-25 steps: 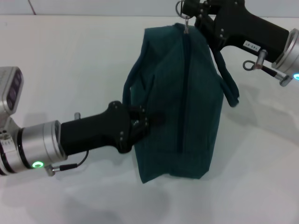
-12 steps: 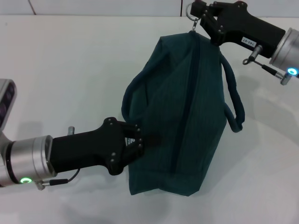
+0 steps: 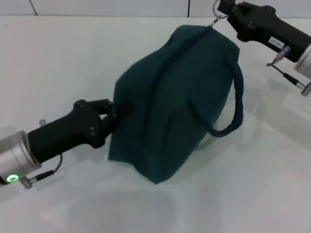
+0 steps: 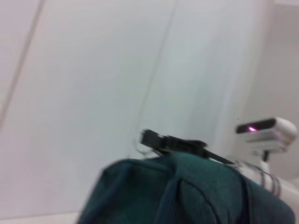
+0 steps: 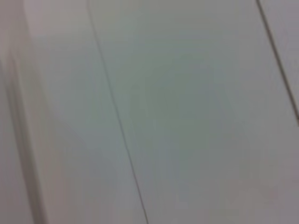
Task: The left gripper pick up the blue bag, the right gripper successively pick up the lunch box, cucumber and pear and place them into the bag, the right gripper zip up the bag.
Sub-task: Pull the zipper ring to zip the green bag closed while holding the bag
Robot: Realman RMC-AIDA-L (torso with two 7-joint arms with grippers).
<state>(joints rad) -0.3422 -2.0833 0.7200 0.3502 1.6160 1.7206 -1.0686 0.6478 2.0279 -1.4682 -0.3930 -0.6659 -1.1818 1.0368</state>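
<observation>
Resting on the white desk (image 3: 73, 63), the bag (image 3: 170, 102) is clamped at its left side by the left hand (image 3: 114, 114); the right hand (image 3: 219, 10) pinches its zipper ring (image 3: 215, 19). Opposed pulling could tear the ring free or topple it.

Bench: plain white bench (image 3: 73, 63), its far edge meeting a pale wall.
On it: the blue bag (image 3: 170, 102), zipped shut and tilted, its lower corner resting near the bench's middle; one loop handle hangs off its right side.
</observation>
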